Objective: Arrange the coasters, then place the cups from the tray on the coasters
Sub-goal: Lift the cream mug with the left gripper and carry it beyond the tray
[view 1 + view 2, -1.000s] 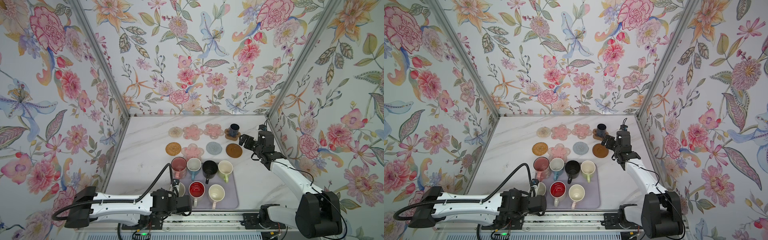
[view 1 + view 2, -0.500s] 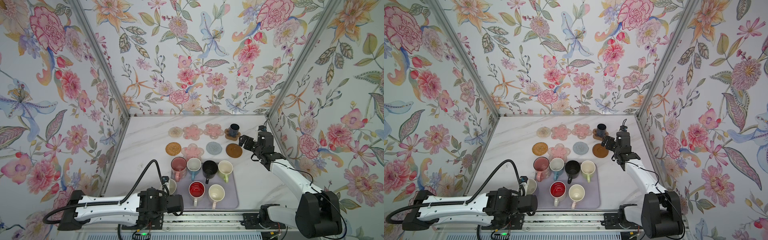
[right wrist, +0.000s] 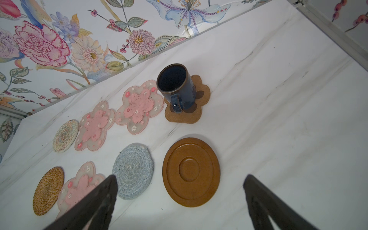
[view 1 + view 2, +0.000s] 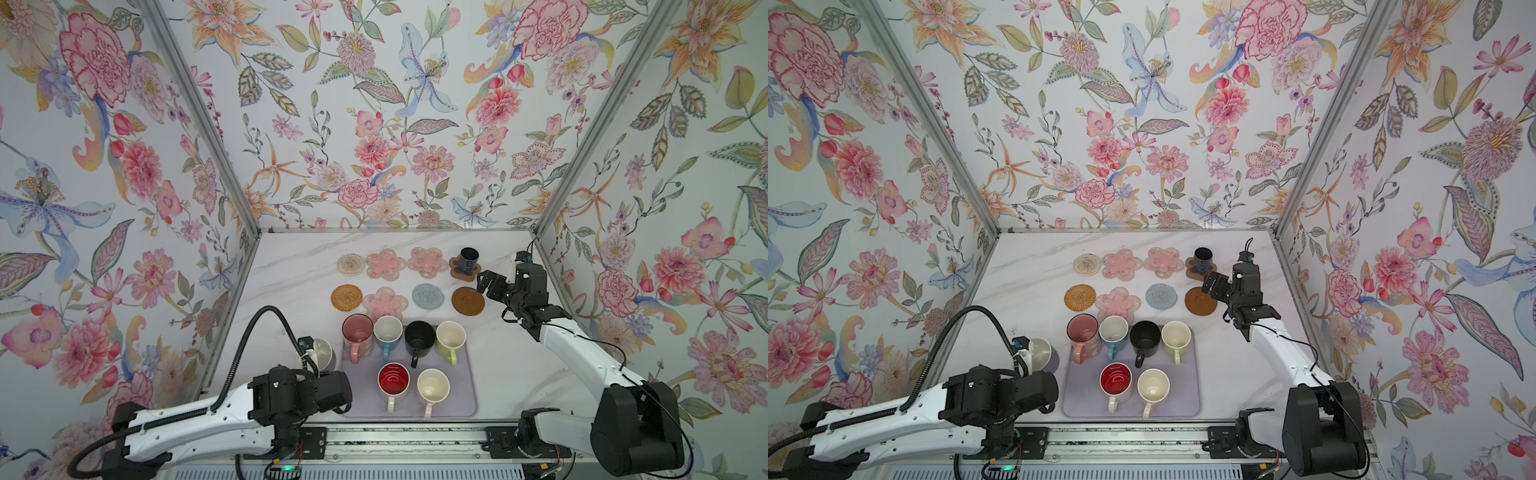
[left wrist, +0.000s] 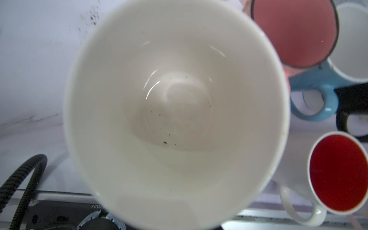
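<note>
Left fingers are clenched, out of sight behind the lavender mug [image 4: 323, 353] they hold just left of the tray [image 4: 467, 401], low in both top views. Right fingers [image 3: 95, 203] are spread wide and empty near the wooden disc coaster [image 3: 191, 172]. You are in the placing step: the coasters lie in two rows of four, eight in all, and only the paw coaster [image 3: 201, 95] bears a cup, the navy mug [image 3: 175, 87]. Next, carry the lavender mug to a bare mat, probably the rattan coaster [image 4: 346, 296], and lower it upright. Eight mugs: six on the tray, one held, one placed.
</note>
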Robot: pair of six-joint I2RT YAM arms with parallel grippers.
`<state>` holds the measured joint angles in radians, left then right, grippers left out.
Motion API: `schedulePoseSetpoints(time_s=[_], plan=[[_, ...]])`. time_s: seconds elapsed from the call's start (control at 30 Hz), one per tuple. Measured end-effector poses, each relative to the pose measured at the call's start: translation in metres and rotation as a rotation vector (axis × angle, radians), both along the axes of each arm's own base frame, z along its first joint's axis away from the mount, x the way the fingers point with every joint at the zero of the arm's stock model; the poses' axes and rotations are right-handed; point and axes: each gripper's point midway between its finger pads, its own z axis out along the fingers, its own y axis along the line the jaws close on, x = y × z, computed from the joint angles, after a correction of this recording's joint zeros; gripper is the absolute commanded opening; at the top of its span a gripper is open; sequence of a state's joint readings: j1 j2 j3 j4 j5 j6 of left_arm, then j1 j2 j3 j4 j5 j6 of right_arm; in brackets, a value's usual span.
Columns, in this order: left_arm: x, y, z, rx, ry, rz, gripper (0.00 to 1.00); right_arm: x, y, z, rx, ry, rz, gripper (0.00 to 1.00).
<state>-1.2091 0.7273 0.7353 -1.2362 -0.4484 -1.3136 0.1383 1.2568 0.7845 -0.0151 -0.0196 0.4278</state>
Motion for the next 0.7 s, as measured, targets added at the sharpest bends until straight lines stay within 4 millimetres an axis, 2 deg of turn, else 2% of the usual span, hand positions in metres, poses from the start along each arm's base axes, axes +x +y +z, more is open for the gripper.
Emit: schedulePoseSetpoints(time_s=[0.17,0.33,0.53,0.7], plan=[[0.03,0.015,0.023,0.02,-0.076,0.051,0.0,-0.004,0.0,-0.004,0.0,0.023,0.004,0.99],[0.07,0.023,0.046,0.083,-0.135,0.062,0.0,-0.008,0.002,0.002,0.008,0.017,0.015,0.99],[0.126,0.036,0.039,0.106,-0.096,0.064,0.0,-0.013,0.002,0.006,0.011,0.012,0.019,0.99],[0.182,0.019,0.044,0.097,-0.11,-0.036,0.0,-0.019,0.002,0.008,0.009,0.024,0.023,0.99]])
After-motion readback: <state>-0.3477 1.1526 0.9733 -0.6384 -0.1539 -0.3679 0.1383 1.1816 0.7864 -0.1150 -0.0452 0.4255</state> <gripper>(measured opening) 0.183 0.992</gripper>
